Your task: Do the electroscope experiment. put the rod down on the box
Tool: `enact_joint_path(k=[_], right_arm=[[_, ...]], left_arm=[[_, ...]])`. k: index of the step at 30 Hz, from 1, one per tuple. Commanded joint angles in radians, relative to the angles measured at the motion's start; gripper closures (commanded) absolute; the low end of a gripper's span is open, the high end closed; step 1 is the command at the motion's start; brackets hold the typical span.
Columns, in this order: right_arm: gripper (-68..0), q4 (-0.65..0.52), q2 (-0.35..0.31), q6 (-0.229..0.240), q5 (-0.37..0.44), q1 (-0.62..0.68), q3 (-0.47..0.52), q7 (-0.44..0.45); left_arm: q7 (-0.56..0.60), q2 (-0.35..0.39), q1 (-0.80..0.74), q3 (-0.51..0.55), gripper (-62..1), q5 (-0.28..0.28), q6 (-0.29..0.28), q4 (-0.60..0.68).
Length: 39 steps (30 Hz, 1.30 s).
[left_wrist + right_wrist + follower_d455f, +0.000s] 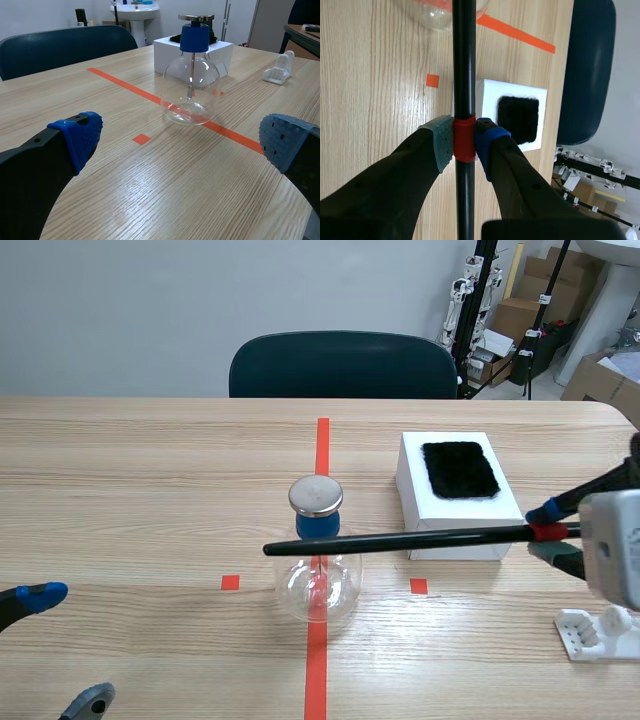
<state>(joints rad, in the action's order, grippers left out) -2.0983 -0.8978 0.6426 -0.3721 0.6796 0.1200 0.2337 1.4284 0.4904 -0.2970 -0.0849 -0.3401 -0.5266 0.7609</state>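
The right tool [465, 142] is clamping the black rod [400, 540] at its red band, holding it level, far end at the electroscope flask [318, 580]. The left tool [182, 140] is hanging agape near the wooden table's [150, 490] near left corner. The set-down is seemingly pending: the rod needs carrying over the white box [415, 465] toward the right edge, then releasing. A chair [340, 365] is standing beyond the far edge.

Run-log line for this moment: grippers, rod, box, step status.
left gripper: open, empty | right gripper: shut on rod | rod: aloft, crossing electroscope | box: no rod on it | step: pending
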Motion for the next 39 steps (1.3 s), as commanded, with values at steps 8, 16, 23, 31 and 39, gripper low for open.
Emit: enact_joint_path(k=[8,16,23,31,39], right_arm=[[-3.9,0.165,-0.08,-0.013,0.252,-0.172,-0.055,-0.002],[-3.9,0.271,-0.068,-0.014,0.65,-0.245,-0.056,-0.076],[-3.9,0.303,-0.016,-0.263,0.957,-0.25,-0.056,-0.32],[-3.9,0.303,0.05,-0.418,1.054,-0.287,-0.056,-0.631],[-3.9,0.346,0.101,-0.549,1.113,-0.385,-0.056,-0.837]], left_arm=[[0.014,0.009,-0.002,0.006,-62.3,0.006,-0.004,0.005],[0.014,0.009,-0.002,0.006,-62.3,0.006,-0.004,0.005],[0.014,0.009,-0.002,0.006,-62.3,0.006,-0.006,0.005],[0.014,0.009,-0.002,0.006,-62.3,0.003,-0.008,0.005],[0.014,0.009,-0.002,0.006,-62.3,0.003,-0.008,0.005]])
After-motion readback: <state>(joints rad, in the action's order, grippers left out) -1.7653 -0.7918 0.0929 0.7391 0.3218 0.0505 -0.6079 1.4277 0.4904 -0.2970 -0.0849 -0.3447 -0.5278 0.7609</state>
